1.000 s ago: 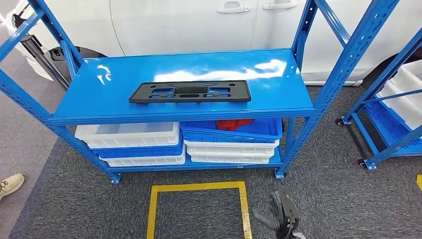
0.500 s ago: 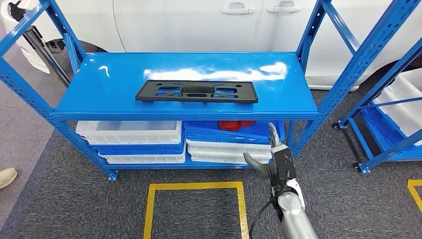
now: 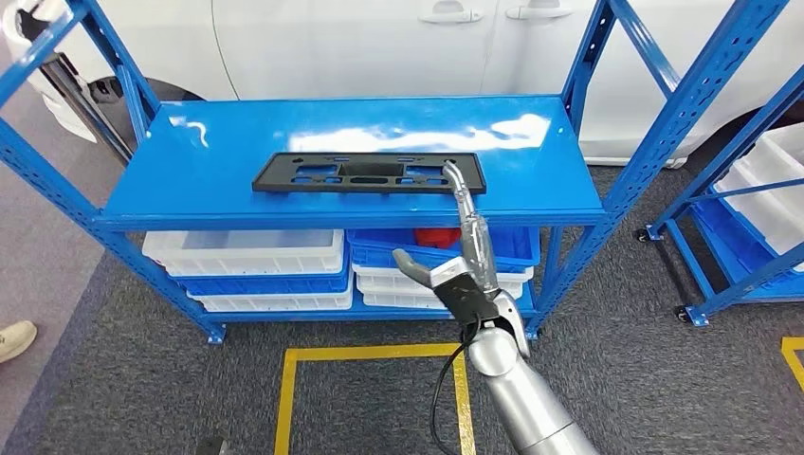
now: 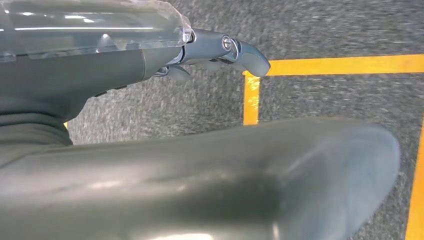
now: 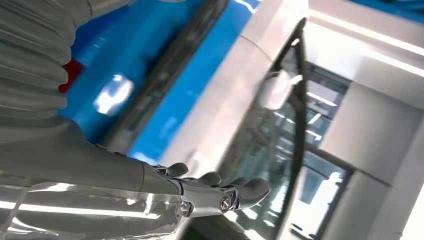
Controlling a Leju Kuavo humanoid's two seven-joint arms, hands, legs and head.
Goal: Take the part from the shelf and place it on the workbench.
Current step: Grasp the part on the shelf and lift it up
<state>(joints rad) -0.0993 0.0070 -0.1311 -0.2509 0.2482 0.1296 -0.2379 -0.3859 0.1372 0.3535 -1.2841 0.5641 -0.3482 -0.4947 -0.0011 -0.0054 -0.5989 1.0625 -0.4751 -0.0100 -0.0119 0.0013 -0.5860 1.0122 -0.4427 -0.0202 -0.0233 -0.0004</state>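
Part (image 3: pixel 369 173) lies flat on shelf (image 3: pixel 218 156) top, at 12 o'clock. Right hand (image 3: pixel 453 270) now raised from floor level, fingers spread, empty, tips near part's 3 o'clock end; grasp comes next.

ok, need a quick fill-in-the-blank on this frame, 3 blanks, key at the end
The flat black plastic part lies on the ____ level of the blue metal shelf.
The raised right hand holds ____.
The painted floor square is ____.
The stacked plastic bins sit ____ the part.

Missing: top; nothing; yellow; below
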